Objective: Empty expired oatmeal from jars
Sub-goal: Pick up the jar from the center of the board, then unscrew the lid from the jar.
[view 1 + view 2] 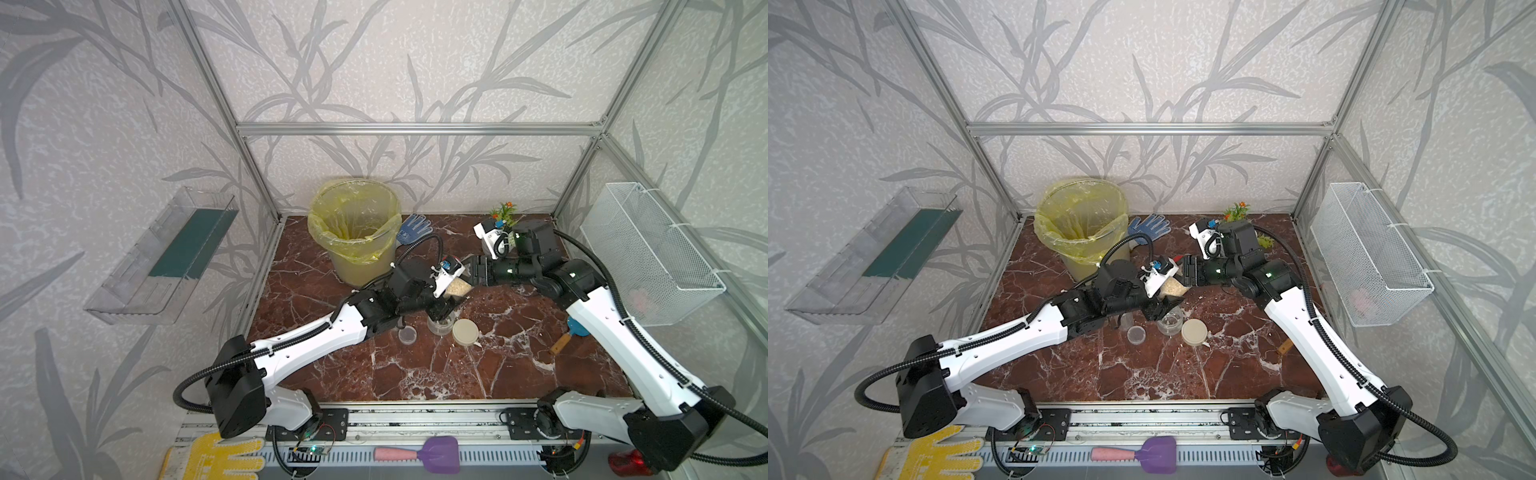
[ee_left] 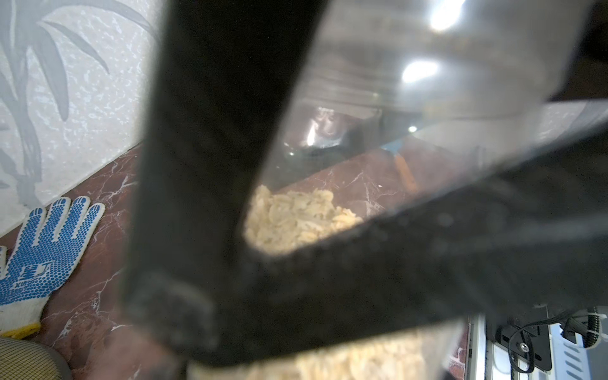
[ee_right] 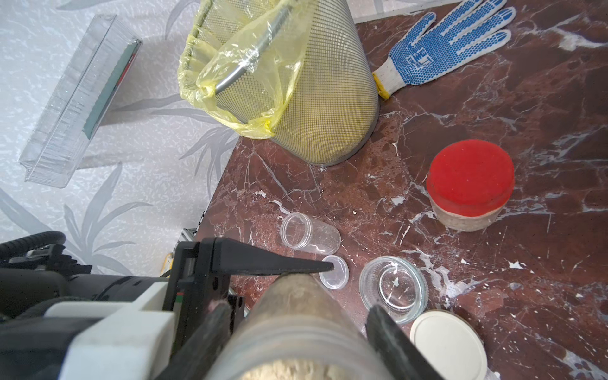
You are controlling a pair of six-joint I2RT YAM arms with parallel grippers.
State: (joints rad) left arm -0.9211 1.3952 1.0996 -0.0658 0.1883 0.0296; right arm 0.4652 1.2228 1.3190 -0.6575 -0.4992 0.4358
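Bucket: stands at the back left of the table with its yellow liner open. It is the likely dump spot, and it is well apart from the held jar.
Left tool: its jaws flank the free end of the jar. I cannot tell whether they pinch it.
Slim jar: aloft over the middle of the table, tilted between both tools, with the empty squat jar on the table nearby.
Oatmeal: pale flakes heaped in one part of the jar; the rest of the wall is clear.
Right tool: clamped across the jar's body and carrying it.
Step, as I judge it: the left takes the free end, probably to take over the jar from the right.
Doing it well: the left holds firm while the right lets go. Keep the free end raised so the flakes lie away from it, and seat the left squarely before the release. Then tip the jar over the liner.
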